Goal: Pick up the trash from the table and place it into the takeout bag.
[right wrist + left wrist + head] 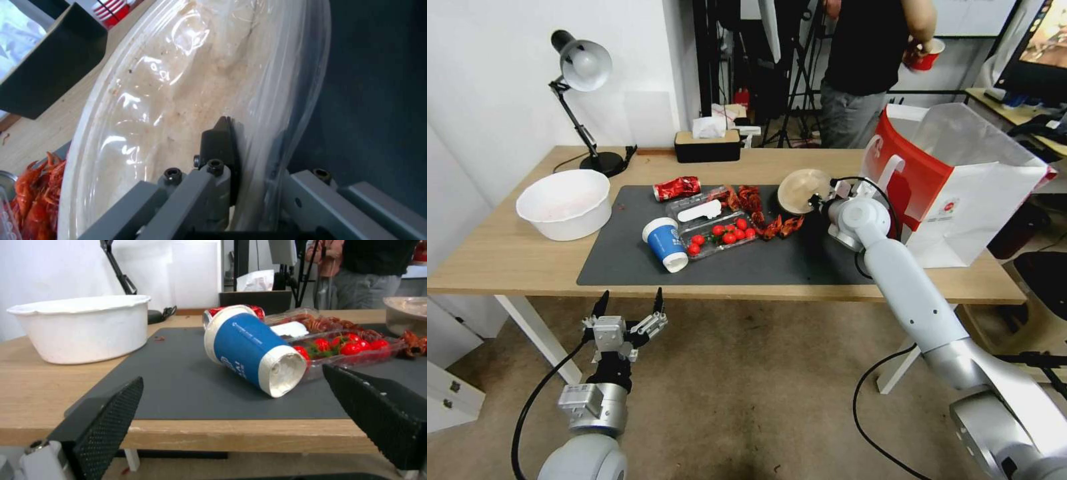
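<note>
The right gripper [236,140] has its fingers clamped on the rim of the beige round bowl [802,189], tilted up beside the stiff red-and-white paper takeout bag [960,180] near the surface's right edge. The left gripper [630,310] hangs below the front edge with its ribbed black fingers spread apart, facing the blue paper cup [249,350] lying on its side on the matte grey mat [178,386].

My right end effector [242,133] pinching the rim of the beige round bowl [186,100]

One black finger [218,143] sits inside the bowl, pressed to its wall, with the other side outside; the bowl is tipped up over the dark grey mat [378,83], its inside lined with crinkled clear film, red crayfish shells [38,196] and a black box [49,70] on the light-wood desk [49,123] beyond
</note>
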`<state>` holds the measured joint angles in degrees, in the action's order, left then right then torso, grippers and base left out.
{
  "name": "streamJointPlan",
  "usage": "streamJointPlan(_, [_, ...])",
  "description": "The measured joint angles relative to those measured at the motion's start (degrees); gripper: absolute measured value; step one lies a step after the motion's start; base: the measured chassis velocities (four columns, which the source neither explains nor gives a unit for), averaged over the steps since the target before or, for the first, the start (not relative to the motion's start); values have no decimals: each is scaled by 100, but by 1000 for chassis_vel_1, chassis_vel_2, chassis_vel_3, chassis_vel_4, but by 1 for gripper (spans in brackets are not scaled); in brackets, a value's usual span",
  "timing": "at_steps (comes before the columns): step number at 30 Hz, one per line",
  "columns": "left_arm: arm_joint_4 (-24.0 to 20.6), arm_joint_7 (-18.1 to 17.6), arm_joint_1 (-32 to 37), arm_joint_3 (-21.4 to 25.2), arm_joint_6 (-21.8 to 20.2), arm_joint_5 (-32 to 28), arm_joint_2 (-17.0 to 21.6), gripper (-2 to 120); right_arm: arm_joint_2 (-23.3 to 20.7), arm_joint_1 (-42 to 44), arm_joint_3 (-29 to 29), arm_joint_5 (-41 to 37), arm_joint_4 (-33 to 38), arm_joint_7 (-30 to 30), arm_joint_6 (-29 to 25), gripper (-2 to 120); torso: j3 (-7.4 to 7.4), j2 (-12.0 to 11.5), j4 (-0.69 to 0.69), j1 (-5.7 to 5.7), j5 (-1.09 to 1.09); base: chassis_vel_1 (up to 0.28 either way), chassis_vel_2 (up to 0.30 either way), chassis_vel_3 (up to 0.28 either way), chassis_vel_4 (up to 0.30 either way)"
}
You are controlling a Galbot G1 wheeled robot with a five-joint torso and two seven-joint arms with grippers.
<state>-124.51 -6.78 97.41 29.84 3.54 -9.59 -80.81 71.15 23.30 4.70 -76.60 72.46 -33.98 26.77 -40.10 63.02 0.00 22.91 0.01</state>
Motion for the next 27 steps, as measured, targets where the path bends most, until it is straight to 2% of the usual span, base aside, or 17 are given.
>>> streamJointPlan(18, [-3,-5,-15,5,3,-1,-8,100,-103,109,125,6,227,-11,-8,0,-1,0,-1,0,0,0,0,0,0])
streamJointPlan(27, [-11,-6,-17,-6,3,-2,-15,100,-347,310,165,323,770,289,-126,0,-1,0,0,2,0,0,0,0,0])
